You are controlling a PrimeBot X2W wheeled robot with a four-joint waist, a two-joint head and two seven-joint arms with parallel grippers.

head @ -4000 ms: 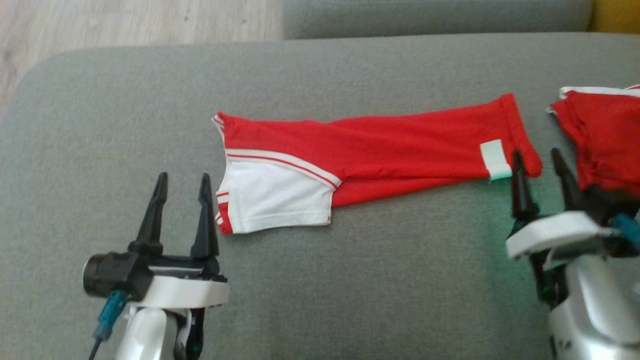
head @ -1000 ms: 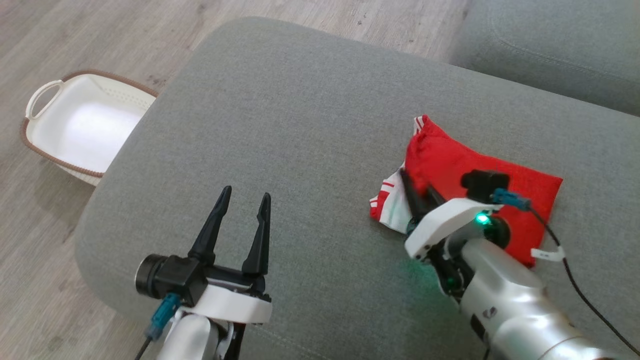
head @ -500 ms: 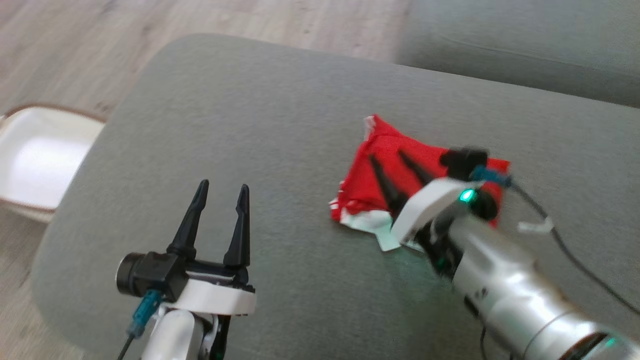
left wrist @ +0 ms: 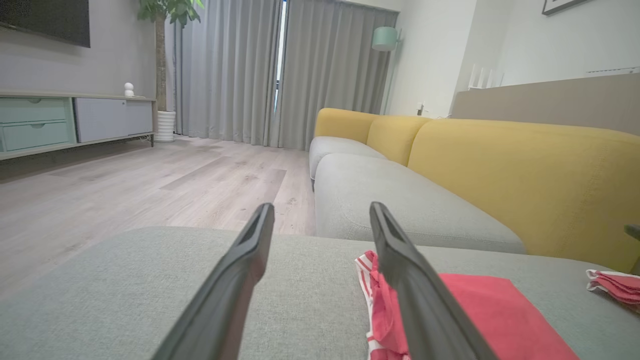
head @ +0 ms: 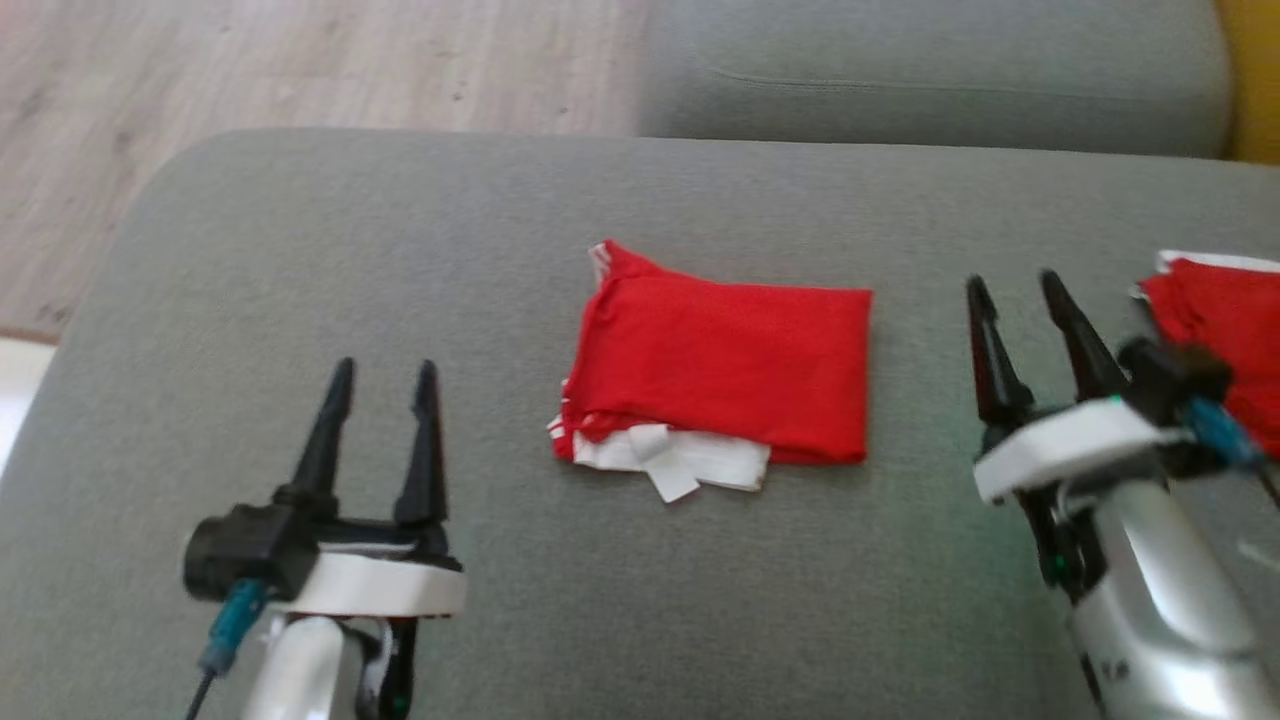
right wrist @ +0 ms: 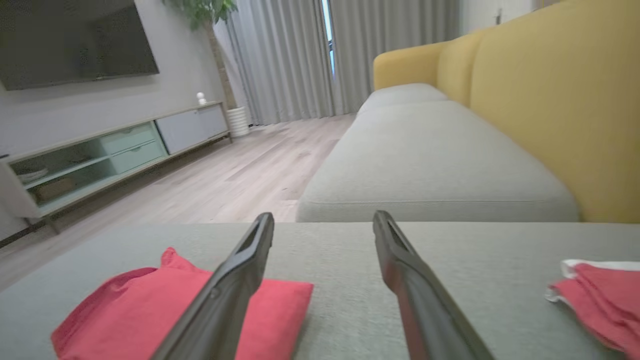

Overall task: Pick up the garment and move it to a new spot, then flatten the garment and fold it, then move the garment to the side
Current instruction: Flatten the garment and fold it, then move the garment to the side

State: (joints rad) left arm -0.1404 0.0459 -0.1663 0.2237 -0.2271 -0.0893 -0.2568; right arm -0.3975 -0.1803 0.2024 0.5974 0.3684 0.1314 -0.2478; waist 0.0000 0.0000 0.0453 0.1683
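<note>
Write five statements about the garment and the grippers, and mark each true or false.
1. The garment lies folded on the cushion. True.
2. The right gripper grips the garment. False: it is open and clear of the garment, to its right.
3. The left gripper is open and empty. True.
4. The sofa back is blue. False: it is yellow.
5. A second garment lies on the cushion beyond the right gripper. True.
</note>
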